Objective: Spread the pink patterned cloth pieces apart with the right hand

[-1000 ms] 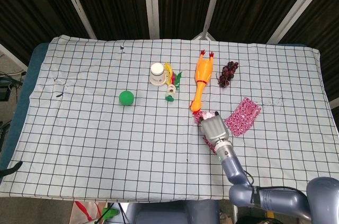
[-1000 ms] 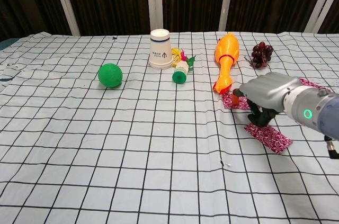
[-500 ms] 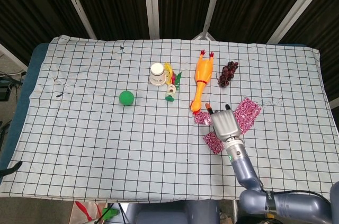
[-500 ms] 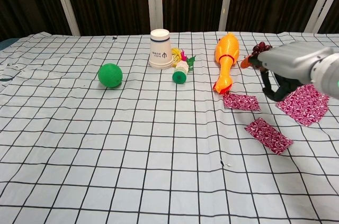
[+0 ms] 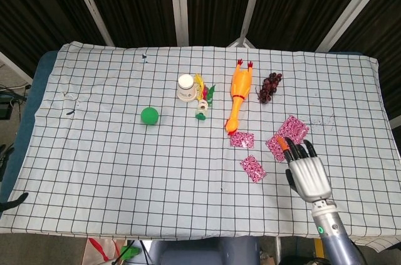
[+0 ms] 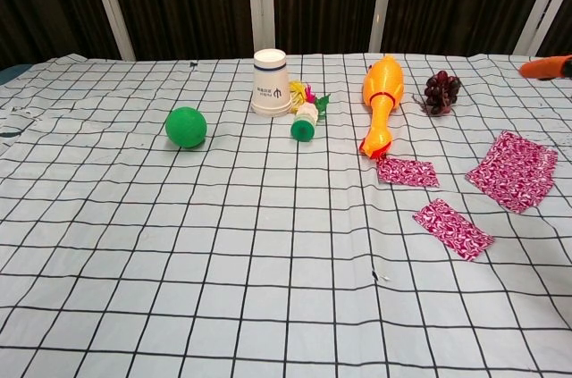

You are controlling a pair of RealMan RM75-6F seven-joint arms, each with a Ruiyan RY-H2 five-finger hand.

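Three pink patterned cloth pieces lie flat and apart on the checked tablecloth. The small one (image 5: 241, 139) (image 6: 407, 172) sits by the rubber chicken's beak. Another small one (image 5: 252, 168) (image 6: 452, 228) lies nearer the front. The larger piece (image 5: 289, 130) (image 6: 513, 171) lies to the right, its near corner hidden by my hand in the head view. My right hand (image 5: 307, 171) is raised off the table with fingers spread and nothing in it; only an orange fingertip (image 6: 545, 67) shows at the right edge of the chest view. My left hand is out of sight but for a black finger at the left edge of the head view.
An orange rubber chicken (image 5: 237, 94) lies behind the cloths, with dark grapes (image 5: 269, 88) to its right. A white paper cup (image 5: 186, 86) and a small toy bottle (image 5: 202, 108) stand further left, then a green ball (image 5: 149, 116).
My right hand lifted off the small cloth pieces and drew back to the right and toward the front edge, opening its fingers. The cloth pieces now lie fully uncovered and separate.
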